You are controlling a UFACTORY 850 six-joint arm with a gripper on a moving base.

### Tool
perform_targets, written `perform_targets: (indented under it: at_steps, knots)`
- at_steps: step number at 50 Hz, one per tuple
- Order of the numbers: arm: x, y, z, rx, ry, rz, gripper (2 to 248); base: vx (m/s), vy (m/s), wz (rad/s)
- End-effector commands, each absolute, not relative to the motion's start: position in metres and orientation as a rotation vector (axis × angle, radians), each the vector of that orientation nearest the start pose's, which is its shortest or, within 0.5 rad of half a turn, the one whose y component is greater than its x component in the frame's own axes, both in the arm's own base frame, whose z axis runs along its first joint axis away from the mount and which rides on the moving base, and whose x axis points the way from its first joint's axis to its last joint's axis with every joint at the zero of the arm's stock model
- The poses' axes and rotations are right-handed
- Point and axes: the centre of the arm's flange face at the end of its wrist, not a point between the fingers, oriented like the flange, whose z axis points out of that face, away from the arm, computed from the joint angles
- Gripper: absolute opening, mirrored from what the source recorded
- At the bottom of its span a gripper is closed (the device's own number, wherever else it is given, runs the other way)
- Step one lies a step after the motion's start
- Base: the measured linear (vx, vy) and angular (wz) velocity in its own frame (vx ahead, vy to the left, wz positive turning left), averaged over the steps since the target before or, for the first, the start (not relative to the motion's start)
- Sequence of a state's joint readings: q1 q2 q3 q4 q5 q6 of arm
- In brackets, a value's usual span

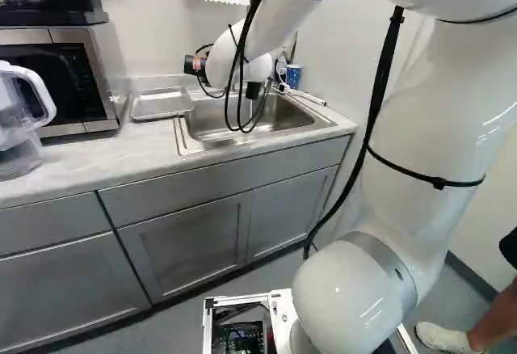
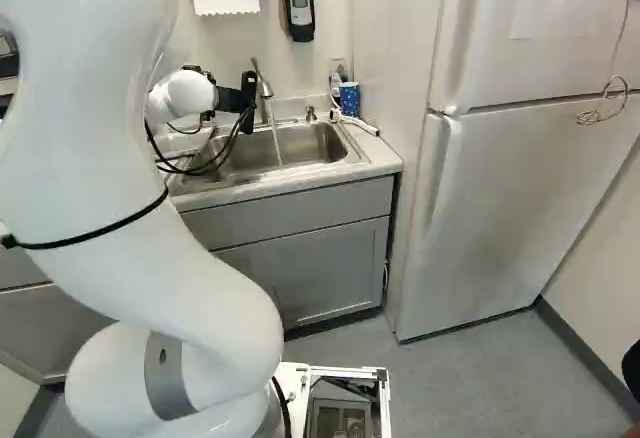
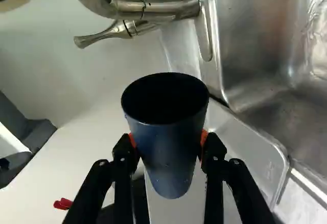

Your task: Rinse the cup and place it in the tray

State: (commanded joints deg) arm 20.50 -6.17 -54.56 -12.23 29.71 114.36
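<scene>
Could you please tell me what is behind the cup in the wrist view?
Part of the metal tray shows past one side of the cup, and the pale wall past the other. Whatever lies directly behind the cup is covered.

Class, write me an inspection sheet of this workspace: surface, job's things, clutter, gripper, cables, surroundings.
Surface: pale mottled countertop, with an inset rectangular steel sink.
Job's things: dark blue tapered cup, held, not yet in the shallow silver metal tray beside the sink; water runs from the curved metal faucet.
Clutter: blue patterned cup behind the sink; clear pitcher with white handle at the left of the left base view.
Gripper: black, orange-padded gripper shut on the dark blue cup.
Cables: black cables loop over the sink.
Surroundings: grey cabinets, white refrigerator.
</scene>
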Motion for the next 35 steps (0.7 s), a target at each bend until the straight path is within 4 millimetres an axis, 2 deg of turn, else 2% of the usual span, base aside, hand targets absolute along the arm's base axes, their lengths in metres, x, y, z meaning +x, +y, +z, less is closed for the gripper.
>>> perform_targets:
  at_steps: [35]
  knots:
    - [0.5094, 0.2006, 0.5616, -1.643, 0.897, -0.857, 125, 0.000, 0.000, 0.000]
